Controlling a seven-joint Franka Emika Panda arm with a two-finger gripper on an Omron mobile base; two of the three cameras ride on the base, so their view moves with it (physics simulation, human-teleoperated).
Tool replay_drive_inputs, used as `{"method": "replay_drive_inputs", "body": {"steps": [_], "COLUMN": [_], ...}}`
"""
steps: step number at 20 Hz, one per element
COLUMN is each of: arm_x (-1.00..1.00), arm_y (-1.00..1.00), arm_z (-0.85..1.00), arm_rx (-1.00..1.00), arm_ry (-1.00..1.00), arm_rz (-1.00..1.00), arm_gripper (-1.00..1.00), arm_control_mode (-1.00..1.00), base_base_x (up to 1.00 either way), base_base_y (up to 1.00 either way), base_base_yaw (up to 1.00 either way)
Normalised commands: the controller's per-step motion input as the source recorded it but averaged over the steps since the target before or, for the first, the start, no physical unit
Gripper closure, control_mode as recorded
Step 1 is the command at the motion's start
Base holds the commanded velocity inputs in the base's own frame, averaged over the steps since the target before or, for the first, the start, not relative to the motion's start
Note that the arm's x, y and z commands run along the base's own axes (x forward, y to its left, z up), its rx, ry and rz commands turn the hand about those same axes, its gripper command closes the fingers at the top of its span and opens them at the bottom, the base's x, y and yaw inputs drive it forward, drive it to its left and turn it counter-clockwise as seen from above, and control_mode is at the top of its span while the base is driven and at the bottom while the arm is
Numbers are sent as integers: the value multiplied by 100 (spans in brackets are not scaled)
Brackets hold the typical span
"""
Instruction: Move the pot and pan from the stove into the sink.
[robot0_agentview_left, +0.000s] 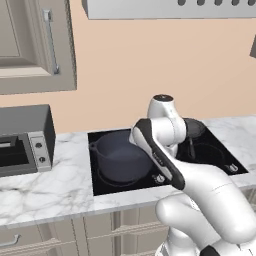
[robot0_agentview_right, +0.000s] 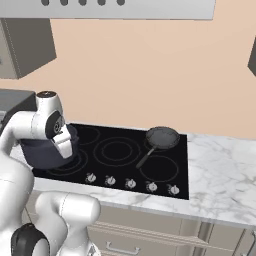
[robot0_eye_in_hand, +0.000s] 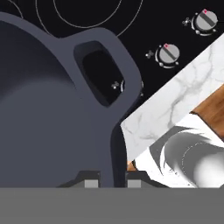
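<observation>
Stove (robot0_agentview_right: 120, 150), flat black glass cooktop: carries deep blue-grey pot (robot0_agentview_left: 120, 159) front-left, small dark-grey pan (robot0_agentview_right: 162, 137) rear-right. Gripper (robot0_eye_in_hand: 112, 181) straddling pot rim by loop handle; clamped or not, cannot tell. Step: grasping pot. Next: lift, carry to sink.

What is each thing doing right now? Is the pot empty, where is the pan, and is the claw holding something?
pot: on the stove, upright, empty, no lid.
pan: on the stove, upright, empty, apart from the pot.
stove: no glow on its burner rings.
claw: at the pot's rim beside a loop handle, one tip on each side of the wall; grip cannot be told.
</observation>
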Motion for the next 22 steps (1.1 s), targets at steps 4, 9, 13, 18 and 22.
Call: {"method": "replay_drive_inputs", "body": {"steps": [4, 9, 13, 18, 22], "arm_x": [-61, -52, -18, 0, 0], "arm_y": [-23, -4, 0, 0, 0], "arm_z": [54, 39, 2, 0, 0], "arm_rx": [4, 1, 0, 0, 0], "arm_ry": [-5, -28, -13, 0, 0], "arm_rz": [0, 0, 1, 0, 0], "arm_gripper": [100, 100, 100, 100, 100], "arm_control_mode": [-100, -100, -100, -100, 100], "base_base_x": [0, 0, 0, 0, -24], "base_base_y": [0, 0, 0, 0, -15], "base_base_yaw": [0, 0, 0, 0, 10]}}
